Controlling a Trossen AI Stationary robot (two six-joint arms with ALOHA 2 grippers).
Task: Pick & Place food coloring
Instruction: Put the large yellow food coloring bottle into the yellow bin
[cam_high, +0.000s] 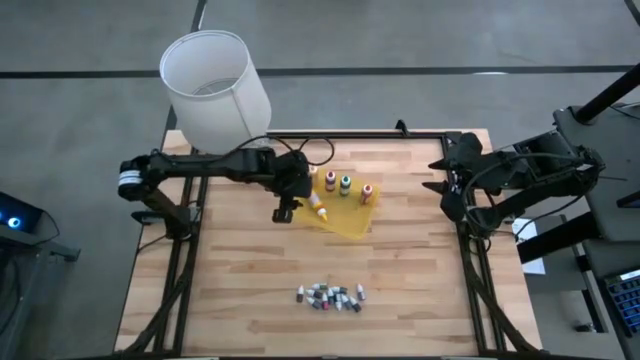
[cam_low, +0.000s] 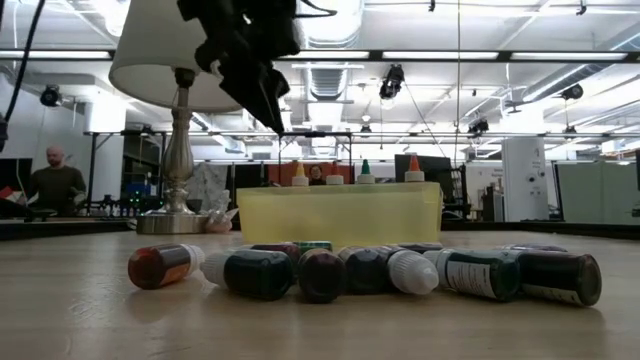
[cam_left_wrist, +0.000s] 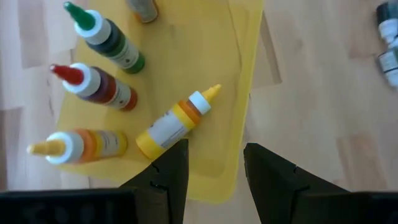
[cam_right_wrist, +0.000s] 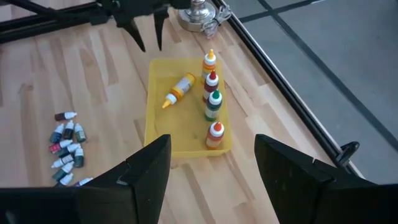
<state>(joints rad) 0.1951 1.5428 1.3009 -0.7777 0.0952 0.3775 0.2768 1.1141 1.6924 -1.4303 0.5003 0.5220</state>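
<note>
A yellow tray (cam_high: 350, 212) holds the squeeze bottles. A row of them stands upright along its far side (cam_right_wrist: 213, 99), among them a green one (cam_left_wrist: 111, 42) and a red one (cam_left_wrist: 98, 88). One yellow bottle (cam_left_wrist: 173, 123) lies on its side in the tray. A cluster of tiny vials (cam_high: 330, 296) lies on the wood near the table's near edge. My left gripper (cam_high: 284, 212) hangs open and empty above the tray's left edge (cam_left_wrist: 214, 168), just short of the lying bottle's base. My right gripper (cam_high: 441, 187) waits open at the table's right edge.
A white-shaded lamp (cam_high: 207, 82) stands at the table's far left corner, its metal base (cam_low: 178, 218) close behind the left arm. A black frame (cam_high: 370, 135) runs along the table's far edge. Bare wood (cam_high: 240, 270) lies between the tray and the vials.
</note>
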